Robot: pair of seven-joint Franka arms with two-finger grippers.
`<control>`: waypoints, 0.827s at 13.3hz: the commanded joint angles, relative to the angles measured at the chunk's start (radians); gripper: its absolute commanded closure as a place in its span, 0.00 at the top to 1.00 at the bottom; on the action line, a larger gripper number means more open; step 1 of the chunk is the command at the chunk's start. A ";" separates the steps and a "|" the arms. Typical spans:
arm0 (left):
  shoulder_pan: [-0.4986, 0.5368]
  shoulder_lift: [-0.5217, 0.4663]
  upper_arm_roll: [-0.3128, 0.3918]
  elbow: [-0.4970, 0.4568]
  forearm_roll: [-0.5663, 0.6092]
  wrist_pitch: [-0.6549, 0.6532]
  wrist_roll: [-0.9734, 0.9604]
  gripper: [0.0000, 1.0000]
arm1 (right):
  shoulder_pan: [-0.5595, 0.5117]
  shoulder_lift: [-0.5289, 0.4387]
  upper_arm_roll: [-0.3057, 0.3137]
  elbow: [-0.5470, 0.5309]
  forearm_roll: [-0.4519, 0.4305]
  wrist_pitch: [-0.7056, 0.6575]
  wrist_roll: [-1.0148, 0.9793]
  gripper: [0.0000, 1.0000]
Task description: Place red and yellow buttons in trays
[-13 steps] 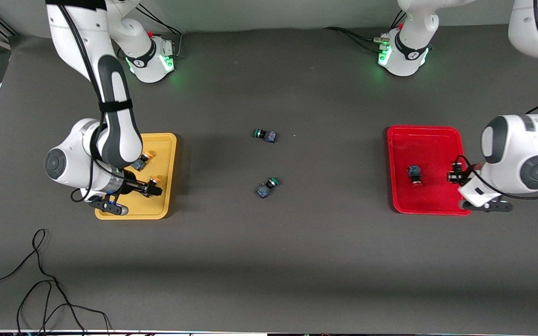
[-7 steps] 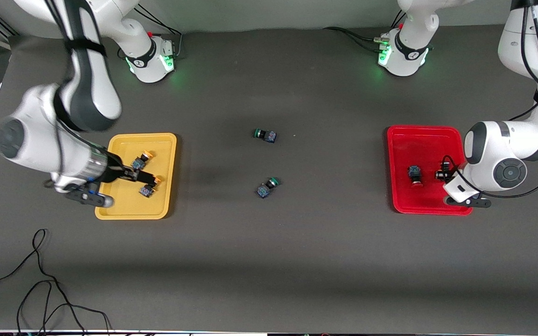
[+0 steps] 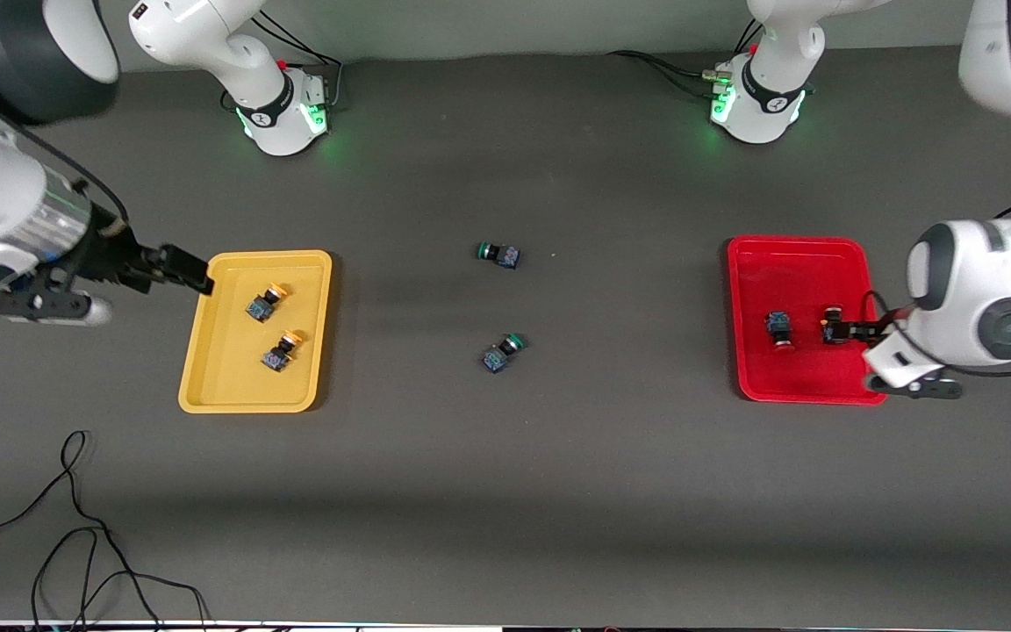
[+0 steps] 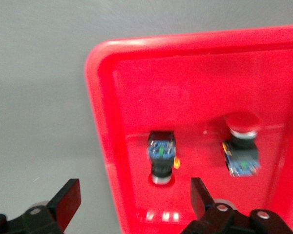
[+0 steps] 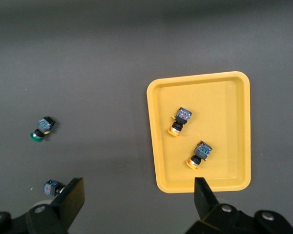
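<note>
The yellow tray (image 3: 225, 377) holds two yellow buttons (image 3: 264, 303) (image 3: 282, 351), lying apart. My right gripper (image 3: 185, 268) is open and empty, up in the air over the tray's edge at the right arm's end. In the right wrist view the tray (image 5: 224, 97) and both buttons (image 5: 180, 121) (image 5: 199, 153) show past the open gripper (image 5: 138, 197). The red tray (image 3: 799, 263) holds two red buttons (image 3: 779, 327) (image 3: 832, 326). My left gripper (image 3: 856, 332) is open, low over the tray beside the second one. The left wrist view shows that tray (image 4: 195, 83), both buttons (image 4: 161, 158) (image 4: 241, 146) and the empty gripper (image 4: 133, 200).
Two green-capped switches (image 3: 499, 254) (image 3: 504, 352) lie on the dark table midway between the trays; they also show in the right wrist view (image 5: 41, 129) (image 5: 53, 186). Loose black cables (image 3: 75, 527) lie at the table corner nearest the front camera, at the right arm's end.
My right gripper let go of a yellow button in the yellow tray, then rose and drew back past the tray's edge. My left gripper left a red button in the red tray and pulled back slightly.
</note>
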 commanded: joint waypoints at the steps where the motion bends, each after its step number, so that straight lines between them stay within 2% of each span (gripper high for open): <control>1: 0.002 -0.160 -0.011 0.021 -0.065 -0.120 0.027 1.00 | -0.189 -0.045 0.180 -0.029 -0.029 -0.012 0.012 1.00; 3: -0.002 -0.220 -0.013 0.081 -0.116 -0.204 0.025 1.00 | -0.278 -0.054 0.252 -0.040 -0.030 -0.012 0.006 1.00; 6: -0.033 -0.227 -0.022 0.238 -0.173 -0.381 0.014 1.00 | -0.500 -0.091 0.427 -0.081 -0.030 -0.007 -0.065 1.00; 8: -0.074 -0.236 -0.022 0.273 -0.188 -0.393 -0.010 1.00 | -0.585 -0.091 0.530 -0.086 -0.067 -0.006 -0.077 1.00; 11: -0.203 -0.254 0.053 0.289 -0.187 -0.401 -0.052 1.00 | -0.582 -0.091 0.541 -0.098 -0.088 -0.001 -0.076 1.00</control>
